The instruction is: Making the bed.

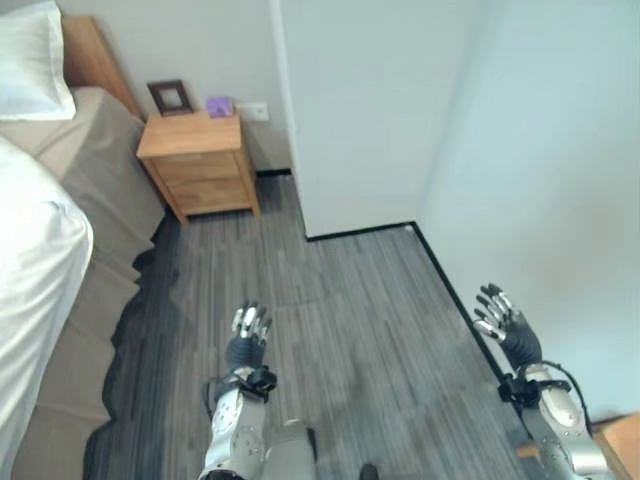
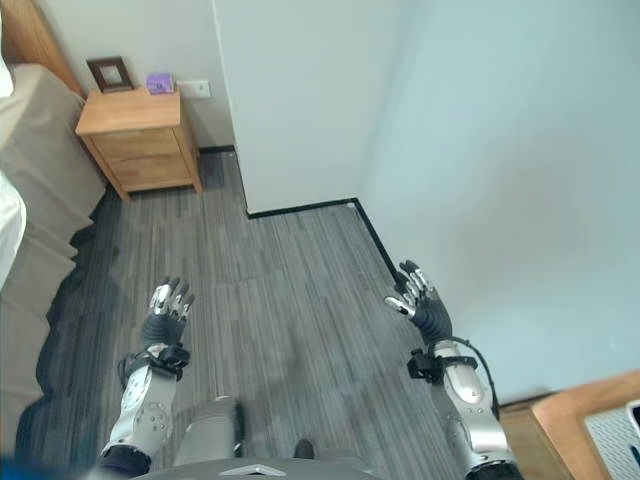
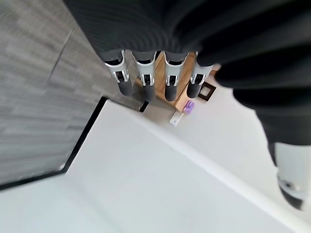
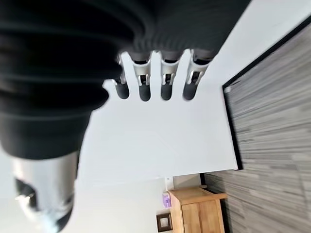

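Left eye view – left hand point(image 1: 248, 335): raised over the grey plank floor point(image 1: 370, 330), fingers straight and relaxed, holding nothing.
Left eye view – right hand point(image 1: 505, 320): raised near the pale wall point(image 1: 550, 180), fingers loosely spread, empty.
Left eye view – bed point(image 1: 90, 180): along the robot's left, tan sheet showing, a white duvet point(image 1: 35, 260) bunched on top and a white pillow point(image 1: 30, 65) at the headboard; both hands are well apart from it.
Right eye view – nightstand point(image 2: 135, 140): wooden, just beside the bed, bearing a dark picture frame point(image 2: 110, 72) and a small purple object point(image 2: 159, 82); a wall socket point(image 2: 197, 88) sits beside them.
Left wrist view – fingers point(image 3: 146, 82): extended in a row, nothing between them and the thumb.
Right wrist view – fingers point(image 4: 144, 80): extended toward the wall, nothing grasped.
Writing: possibly some print on the purple object, but it is too small to tell.
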Available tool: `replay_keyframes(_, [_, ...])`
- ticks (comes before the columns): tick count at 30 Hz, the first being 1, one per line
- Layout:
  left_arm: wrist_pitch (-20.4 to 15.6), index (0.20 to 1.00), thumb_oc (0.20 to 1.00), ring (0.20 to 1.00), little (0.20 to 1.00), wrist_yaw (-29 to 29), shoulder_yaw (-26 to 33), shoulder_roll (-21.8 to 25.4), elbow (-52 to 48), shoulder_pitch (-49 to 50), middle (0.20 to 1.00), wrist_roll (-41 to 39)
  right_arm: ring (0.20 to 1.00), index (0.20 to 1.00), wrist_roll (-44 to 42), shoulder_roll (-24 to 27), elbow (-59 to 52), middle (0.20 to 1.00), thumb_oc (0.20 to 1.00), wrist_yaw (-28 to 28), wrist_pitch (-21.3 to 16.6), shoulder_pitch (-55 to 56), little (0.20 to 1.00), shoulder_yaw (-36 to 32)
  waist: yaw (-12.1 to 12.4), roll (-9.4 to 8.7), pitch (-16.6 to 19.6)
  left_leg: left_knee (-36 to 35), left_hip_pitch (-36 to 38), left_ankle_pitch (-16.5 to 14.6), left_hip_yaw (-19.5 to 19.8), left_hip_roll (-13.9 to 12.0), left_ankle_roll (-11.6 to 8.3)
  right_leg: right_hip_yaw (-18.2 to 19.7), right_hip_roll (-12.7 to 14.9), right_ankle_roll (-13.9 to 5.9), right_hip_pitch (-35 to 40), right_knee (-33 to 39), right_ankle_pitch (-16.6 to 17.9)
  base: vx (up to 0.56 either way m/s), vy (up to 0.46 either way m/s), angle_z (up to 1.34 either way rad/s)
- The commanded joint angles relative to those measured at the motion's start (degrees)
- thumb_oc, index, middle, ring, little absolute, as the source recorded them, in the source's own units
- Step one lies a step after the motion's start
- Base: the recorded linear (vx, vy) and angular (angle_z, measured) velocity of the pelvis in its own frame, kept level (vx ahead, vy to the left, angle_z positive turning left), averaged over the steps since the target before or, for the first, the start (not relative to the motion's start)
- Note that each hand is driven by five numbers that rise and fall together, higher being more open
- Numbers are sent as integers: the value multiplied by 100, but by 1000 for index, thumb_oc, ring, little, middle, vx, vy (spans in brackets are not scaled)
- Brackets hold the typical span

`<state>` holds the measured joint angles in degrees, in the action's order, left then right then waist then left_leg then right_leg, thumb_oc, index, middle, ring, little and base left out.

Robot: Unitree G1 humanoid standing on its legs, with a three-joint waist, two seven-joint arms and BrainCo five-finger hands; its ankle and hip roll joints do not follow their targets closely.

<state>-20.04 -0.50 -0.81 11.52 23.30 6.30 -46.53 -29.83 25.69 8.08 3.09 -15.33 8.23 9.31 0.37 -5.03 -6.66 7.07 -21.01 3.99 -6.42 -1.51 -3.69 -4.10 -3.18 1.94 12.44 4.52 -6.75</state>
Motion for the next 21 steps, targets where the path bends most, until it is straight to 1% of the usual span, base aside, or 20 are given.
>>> replay_keyframes(1, [-378,1000,1000,1000,1000,-158,87,207,-361,-96,1000,72,1000,1000,440,18,-149,1000,1000,219,-172,-177,1000,-7,166,-74,137,-168,821,701,-655,65,149,561,104,-451,186,-108,386,536,18,-26])
replay_keyframes(2, [-385,1000,1000,1000,1000,-147,99,201,-343,-84,1000,82,1000,1000,438,-46,-146,1000,1000,257,-137,-174,1000,77,188,-95,186,-159,884,737,-709,44,175,489,150,-482,177,-171,444,719,51,-56])
replay_keyframes(3, [-381,1000,1000,1000,1000,-63,166,193,-359,-47,1000,99,1000,1000,406,-134,-85,1000,1000,297,-92,-267,1000,212,337,-168,218,-160,991,751,-717,113,197,516,243,-658,134,-451,684,435,58,-67])
replay_keyframes(4, [-353,1000,1000,1000,1000,-26,182,192,-385,-20,1000,93,1000,1000,407,-188,-75,1000,1000,314,-71,-319,1000,305,431,-228,285,-380,1196,511,-870,144,329,477,310,-932,-60,-1014,960,437,101,-57])
replay_keyframes(5, [-364,1000,1000,1000,1000,63,224,202,-432,-29,1000,91,1000,1000,431,-238,-51,1000,1000,353,-41,-419,1000,452,458,-214,274,-509,1445,286,-927,165,493,423,389,-1306,-461,-1985,1430,254,68,-50])
replay_keyframes(6, [-364,1000,1000,1000,1000,63,224,202,-433,-29,1000,91,1000,1000,431,-238,-51,1000,1000,353,-41,-419,1000,452,461,-212,279,-509,1440,286,-930,163,493,427,387,-1306,-468,-1986,1432,379,76,-71])
replay_keyframes(7, [-365,1000,1000,1000,1000,165,220,274,-456,-92,1000,163,1000,1000,470,-298,-76,1000,1000,386,1,-481,1000,589,318,-88,159,-625,1839,101,-765,85,593,335,471,-1580,-1005,-3137,1826,378,36,-39])
replay_keyframes(8, [-396,1000,1000,1000,1000,236,229,376,-443,-155,1000,266,1000,1000,459,-350,-103,1000,1000,451,19,-568,1000,718,245,-7,54,-643,2041,49,-560,53,621,267,545,-1508,-1312,-3456,1678,468,30,40])
replay_keyframes(9, [-394,1000,1000,1000,1000,238,200,421,-452,-206,1000,325,1000,1000,483,-364,-89,1000,1000,451,43,-607,1000,779,192,58,35,-670,2160,34,-449,38,619,139,659,-1418,-1494,-3444,1539,493,-107,129])
replay_keyframes(10, [-381,1000,1000,1000,1000,117,119,506,-568,-287,1000,262,1000,1000,467,-326,-132,1000,1000,504,81,-641,1000,823,91,144,2,-802,2392,47,-41,42,543,185,863,-1130,-1728,-2938,1174,357,-113,137])
replay_keyframes(11, [-382,1000,1000,1000,1000,116,120,506,-567,-288,1000,261,1000,1000,467,-325,-132,1000,1000,505,81,-641,1000,824,78,151,7,-803,2384,53,-27,35,541,168,858,-1127,-1722,-2919,1187,416,-153,196])
replay_keyframes(12, [-346,1000,1000,1000,1000,-47,69,496,-588,-260,1000,119,1000,1000,447,-262,-171,1000,1000,564,107,-585,1000,794,14,178,20,-820,2418,34,290,83,498,347,886,-1060,-1679,-2503,1061,194,-84,205])
replay_keyframes(13, [-333,1000,1000,1000,1000,-117,23,482,-570,-252,1000,90,1000,1000,430,-235,-168,1000,1000,567,120,-525,1000,755,-8,152,42,-837,2396,0,456,129,469,538,901,-1055,-1604,-2078,1010,280,-147,239])
replay_keyframes(14, [-307,1000,1000,1000,1000,-226,-98,505,-556,-245,1000,106,1000,1000,407,-159,-210,1000,1000,627,130,-370,1000,674,-173,119,63,-837,2360,-42,904,215,444,1207,783,-1072,-1495,-1471,972,220,-221,192])
replay_keyframes(15, [-289,1000,1000,1000,1000,-368,-276,521,-467,-241,1000,131,1000,1000,313,-81,-280,1000,1000,678,140,-184,1000,601,-230,88,78,-858,2281,-40,1615,313,373,2284,543,-1185,-1494,-1275,1035,174,-185,173])
replay_keyframes(16, [-290,1000,1000,1000,1000,-369,-280,521,-466,-240,1000,130,1000,1000,312,-81,-282,1000,1000,679,140,-179,1000,598,-237,88,81,-855,2277,-41,1626,315,373,2274,546,-1185,-1494,-1277,1031,130,-321,281])
replay_keyframes(17, [-280,1000,1000,1000,1000,-449,-362,542,-381,-257,1000,109,1000,1000,161,-35,-334,1000,1000,697,112,-44,1000,531,-155,22,57,-772,2115,-40,2365,412,284,2831,361,-1152,-1392,-1139,905,43,-203,293])
replay_keyframes(18, [-281,1000,1000,1000,1000,-450,-363,544,-381,-256,1000,107,1000,1000,159,-36,-330,1000,1000,700,108,-43,1000,531,-186,21,56,-767,2112,-40,2399,418,282,2797,369,-1148,-1382,-1136,899,60,-332,324])
replay_keyframes(20, [-267,1000,1000,1000,1000,-473,-268,530,-417,-164,1000,103,1000,1000,115,-9,-325,1000,1000,727,111,-97,1000,573,-41,-71,54,-704,1996,-4,2763,402,182,2309,489,-1011,-1175,-789,753,0,-313,221])
replay_keyframes(21, [-276,1000,1000,1000,1000,-462,-195,512,-452,-45,1000,37,1000,1000,100,26,-273,1000,1000,776,111,-170,1000,646,95,-96,14,-699,1923,133,2994,368,84,2141,451,-920,-1039,-649,685,-71,-357,155])
